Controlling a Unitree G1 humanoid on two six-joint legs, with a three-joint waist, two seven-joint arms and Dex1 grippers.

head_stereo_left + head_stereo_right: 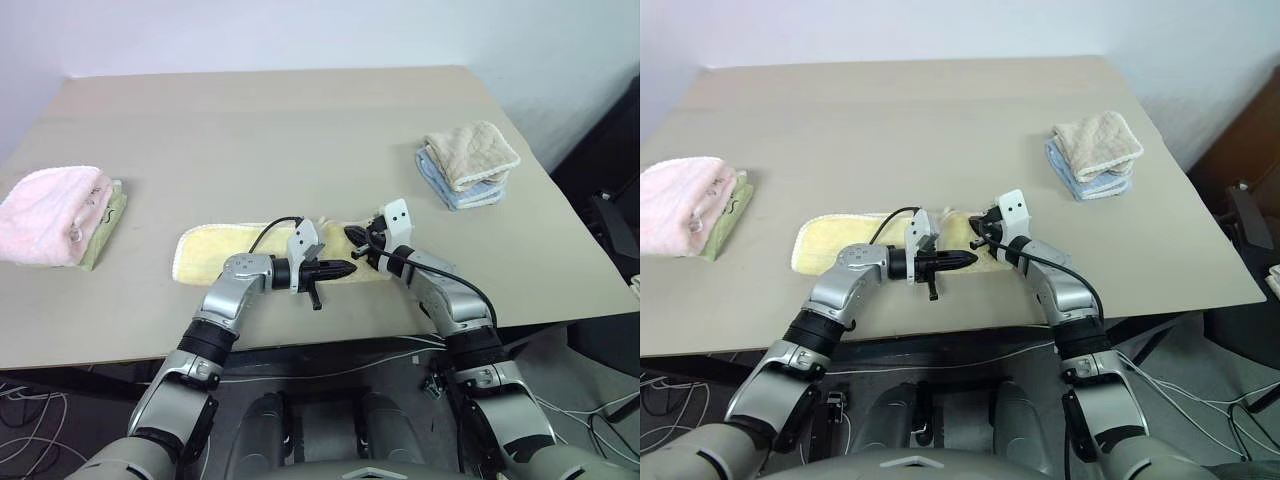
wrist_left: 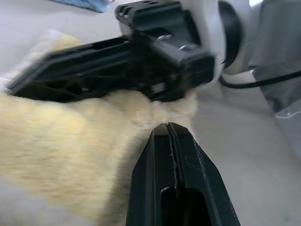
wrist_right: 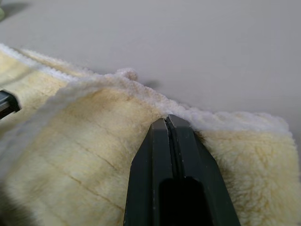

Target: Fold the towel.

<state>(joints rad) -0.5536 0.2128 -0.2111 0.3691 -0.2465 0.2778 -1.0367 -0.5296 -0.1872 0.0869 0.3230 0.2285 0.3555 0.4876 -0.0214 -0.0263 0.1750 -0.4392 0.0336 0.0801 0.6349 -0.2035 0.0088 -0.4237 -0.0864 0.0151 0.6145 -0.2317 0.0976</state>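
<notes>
Both end effectors, left [image 1: 340,268] and right [image 1: 357,243], sit pinched shut over the towel [image 1: 215,250], apparently holding nothing; next comes opening and gripping its hem.

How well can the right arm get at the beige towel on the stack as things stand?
Probably fine: bare table lies between the right tool, shut over the yellow towel, and the beige towel.

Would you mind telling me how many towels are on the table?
5: a yellow towel at the front, a pink on a green at the left, a beige on a blue at the right; more may be hidden.
</notes>
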